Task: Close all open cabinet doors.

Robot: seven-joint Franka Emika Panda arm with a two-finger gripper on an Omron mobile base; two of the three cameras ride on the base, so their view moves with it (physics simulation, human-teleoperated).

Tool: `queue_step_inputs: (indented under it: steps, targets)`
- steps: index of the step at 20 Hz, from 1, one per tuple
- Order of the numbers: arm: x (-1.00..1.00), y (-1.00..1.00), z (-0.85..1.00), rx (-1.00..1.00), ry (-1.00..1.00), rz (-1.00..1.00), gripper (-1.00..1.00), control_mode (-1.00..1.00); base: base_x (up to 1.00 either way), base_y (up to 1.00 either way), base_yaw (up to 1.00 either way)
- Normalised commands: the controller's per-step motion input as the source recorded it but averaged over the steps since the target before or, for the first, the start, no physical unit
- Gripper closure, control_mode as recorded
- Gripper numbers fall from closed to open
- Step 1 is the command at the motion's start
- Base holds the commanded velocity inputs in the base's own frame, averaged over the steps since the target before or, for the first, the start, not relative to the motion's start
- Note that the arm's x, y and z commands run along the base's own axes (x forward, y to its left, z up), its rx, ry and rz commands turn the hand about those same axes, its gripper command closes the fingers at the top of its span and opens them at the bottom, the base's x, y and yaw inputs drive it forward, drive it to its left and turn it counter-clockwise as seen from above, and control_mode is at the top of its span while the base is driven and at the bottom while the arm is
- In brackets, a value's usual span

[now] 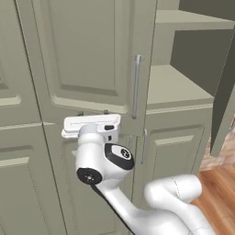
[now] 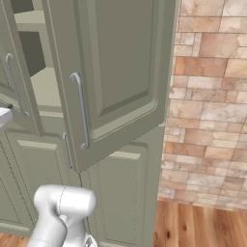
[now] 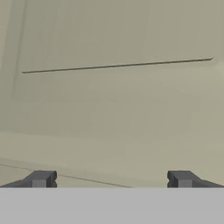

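1. Cabinet doors in sage grey-green filled the scene: in the left base view, one tall upper door (image 1: 92, 55) with a recessed centre panel stood directly ahead of the arm, its vertical silver bar handle (image 1: 136, 85) near its right edge.
2. To the right of that door, the cabinet interior lay exposed, with a pale shelf (image 1: 176, 87) visible inside.
3. The end effector (image 1: 94, 114) was held against the lower edge of the upper door, just left of the bar handle. The white hand body hid the fingertips in this view, so actual contact could not be confirmed there.
4. In the hand view, the two dark fingertips (image 3: 40, 178) sat far apart at the bottom corners, with nothing between them. The jaws were spread wide and gripped no object.
5. The hand view faced a flat sage panel surface (image 3: 113, 109) at very close range, crossed by a thin dark seam line (image 3: 118, 65).
6. The right base view showed what the left showed only in part: a second upper door (image 2: 116, 72) swung outward toward the camera, with its own bar handle (image 2: 81, 110), beside a brick wall (image 2: 212, 96).
7. The same view showed a closed lower door (image 2: 120, 193) beneath the open one, and a wooden floor (image 2: 202, 224).
8. The left base view alone showed the arm's wrist and its dark joints.
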Motion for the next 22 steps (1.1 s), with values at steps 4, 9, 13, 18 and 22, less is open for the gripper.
queue_step_inputs:
  steps: [4,9,13,18,22]
  targets:
    - [0.28,-0.05,0.0,0.0,0.0,0.06,-1.0,-1.0,0.0,0.0,0.0]
    - [0.32,-0.1,0.0,0.01,0.0,0.07,-1.0,-1.0,0.0,0.0,0.0]
    - [0.29,-0.14,0.0,0.0,0.0,0.08,-1.0,-1.0,0.0,0.0,0.0]
    - [0.29,-0.11,0.0,0.0,0.0,0.07,-1.0,-1.0,0.0,0.0,0.0]
    - [0.33,-0.12,0.0,0.01,0.0,0.08,-1.0,-1.0,0.0,0.0,0.0]
